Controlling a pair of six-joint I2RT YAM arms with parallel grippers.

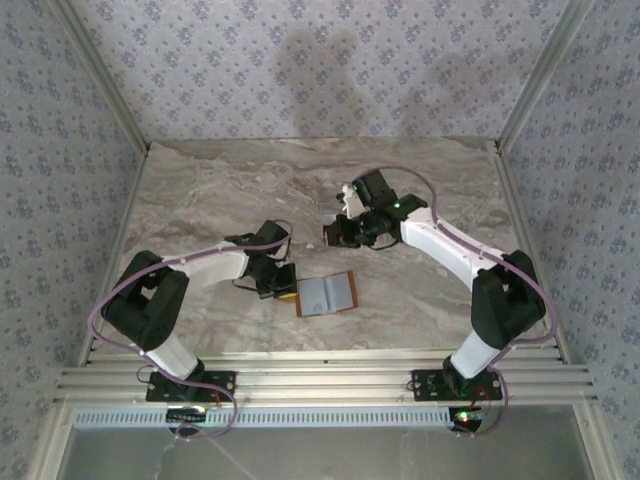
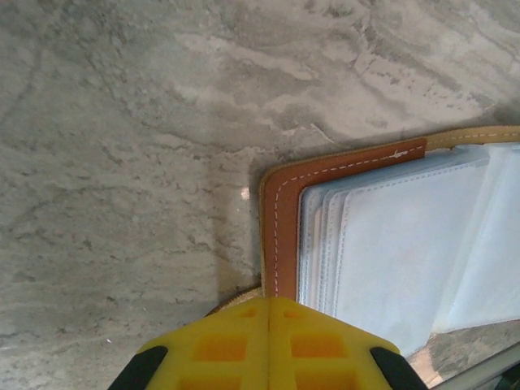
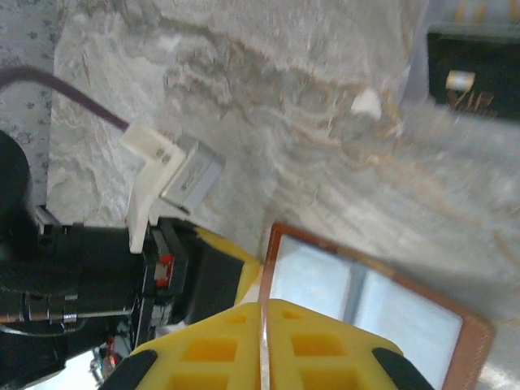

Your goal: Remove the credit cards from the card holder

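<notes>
Slightly open, right fingers (image 3: 325,345) hover; closed left fingers (image 2: 325,345) touch stitched brown wallet (image 2: 280,219).

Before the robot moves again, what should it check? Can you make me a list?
1. Card holder lies open on the table: ok.
2. Left jaws shut at its brown edge: ok.
3. Left jaws really pinning it down: cannot tell.
4. Right jaws slightly open, no card clearly held: ok.
5. Those jaws are lifted away from the card holder: ok.
6. More cards inside the pale sleeves: cannot tell.
</notes>
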